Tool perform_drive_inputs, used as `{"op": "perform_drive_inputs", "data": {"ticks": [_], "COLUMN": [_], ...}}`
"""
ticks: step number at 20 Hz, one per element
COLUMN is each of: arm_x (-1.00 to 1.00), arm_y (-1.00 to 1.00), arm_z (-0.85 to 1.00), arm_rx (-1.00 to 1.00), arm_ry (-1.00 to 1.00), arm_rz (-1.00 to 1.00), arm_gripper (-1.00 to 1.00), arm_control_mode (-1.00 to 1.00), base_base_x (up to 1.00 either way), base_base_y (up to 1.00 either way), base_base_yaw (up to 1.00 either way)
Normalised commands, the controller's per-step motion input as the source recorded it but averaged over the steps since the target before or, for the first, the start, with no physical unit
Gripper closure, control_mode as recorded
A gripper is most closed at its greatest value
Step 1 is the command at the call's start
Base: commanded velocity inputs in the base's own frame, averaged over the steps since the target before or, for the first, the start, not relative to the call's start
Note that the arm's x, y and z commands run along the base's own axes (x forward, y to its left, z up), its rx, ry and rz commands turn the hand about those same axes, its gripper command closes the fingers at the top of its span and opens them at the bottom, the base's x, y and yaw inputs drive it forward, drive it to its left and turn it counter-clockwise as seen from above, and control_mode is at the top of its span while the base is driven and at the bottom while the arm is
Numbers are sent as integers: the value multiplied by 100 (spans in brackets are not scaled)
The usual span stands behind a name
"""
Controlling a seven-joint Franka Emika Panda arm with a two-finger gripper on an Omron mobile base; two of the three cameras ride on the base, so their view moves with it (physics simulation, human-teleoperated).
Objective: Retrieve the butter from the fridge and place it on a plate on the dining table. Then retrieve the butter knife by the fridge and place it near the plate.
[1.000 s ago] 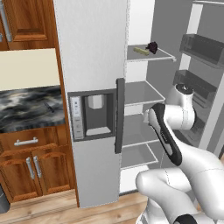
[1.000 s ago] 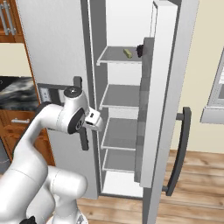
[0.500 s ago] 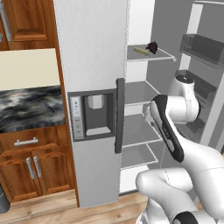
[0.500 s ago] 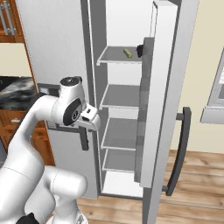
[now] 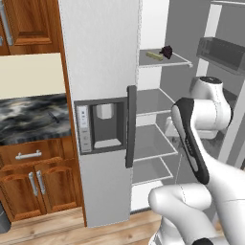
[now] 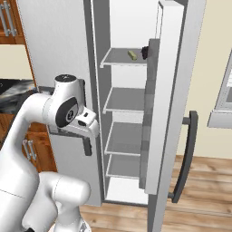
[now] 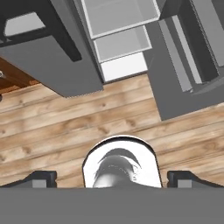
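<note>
One butter (image 5: 153,55) stick and one dark item (image 5: 167,51) lie on the fridge (image 5: 103,95) shelf well above the empty, wide-open gripper (image 7: 111,177).

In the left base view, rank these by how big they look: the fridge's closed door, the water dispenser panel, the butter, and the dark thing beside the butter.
1. Closed fridge door
2. Water dispenser panel
3. Butter and the dark item: both tiny and look about alike, so I won't rank them.
</note>
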Motion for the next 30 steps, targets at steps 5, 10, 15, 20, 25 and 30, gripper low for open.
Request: {"op": "perform_drive_inputs", "data": {"ticks": [5, 10, 15, 20, 25, 30], "arm_x": [-42, 0, 0, 0, 0, 0], "arm_y": [0, 0, 0, 0, 0, 0], "arm_z": [0, 0, 0, 0, 0, 0], "arm_rx": [-5, -7, 0, 0, 0, 0], "arm_ry": [0, 3, 0, 0, 0, 0], "arm_rz": [0, 0, 0, 0, 0, 0], "arm_gripper": [-100, -100, -100, -100, -100, -100], "arm_control_mode": [-100, -100, -100, 100, 100, 100], "base_base_x": [0, 0, 0, 0, 30, 60], "base_base_y": [0, 0, 0, 0, 4, 10], "base_base_yaw": [0, 0, 0, -3, -20, -15]}}
